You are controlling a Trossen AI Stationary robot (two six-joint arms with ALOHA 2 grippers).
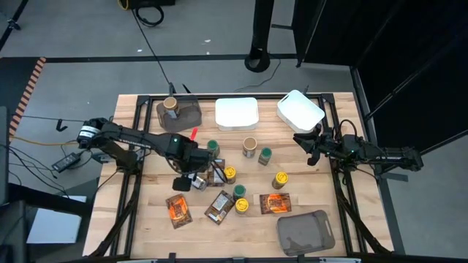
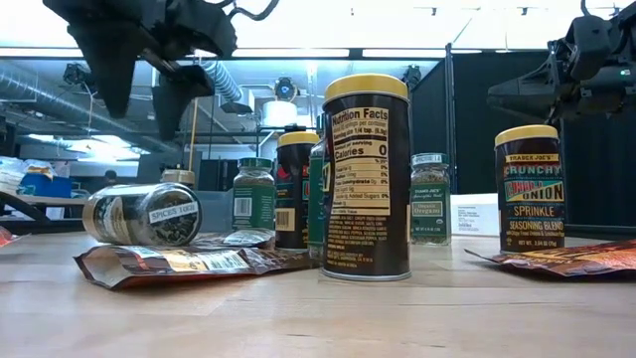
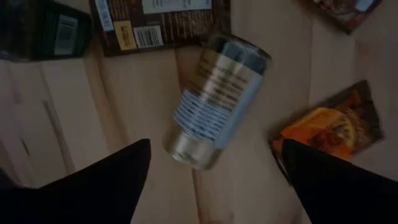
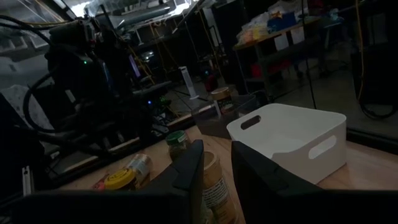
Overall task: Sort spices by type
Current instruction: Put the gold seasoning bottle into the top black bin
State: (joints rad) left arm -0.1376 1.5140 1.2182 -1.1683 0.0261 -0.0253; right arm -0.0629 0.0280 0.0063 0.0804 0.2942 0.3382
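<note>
A small jar (image 3: 214, 99) with a silvery lid lies on its side on the table, also seen in the low view (image 2: 144, 214). My left gripper (image 3: 216, 146) hangs open above it, a finger on either side, touching nothing; in the high view it is left of centre (image 1: 186, 177). Jars with yellow (image 1: 280, 179), green (image 1: 265, 155) and tan (image 1: 249, 146) lids stand around the middle. Orange packets (image 1: 178, 210) (image 1: 275, 202) and a brown packet (image 1: 219, 207) lie flat near the front. My right gripper (image 1: 312, 148) waits at the right, narrowly open.
Two white trays (image 1: 236, 113) (image 1: 300, 109) sit at the far edge. A brown-grey bin (image 1: 189, 112) at the far left holds one tan-lidded jar (image 1: 170, 104). Another grey bin (image 1: 306, 231) sits at the near right. A brown packet (image 2: 169, 264) lies beside the fallen jar.
</note>
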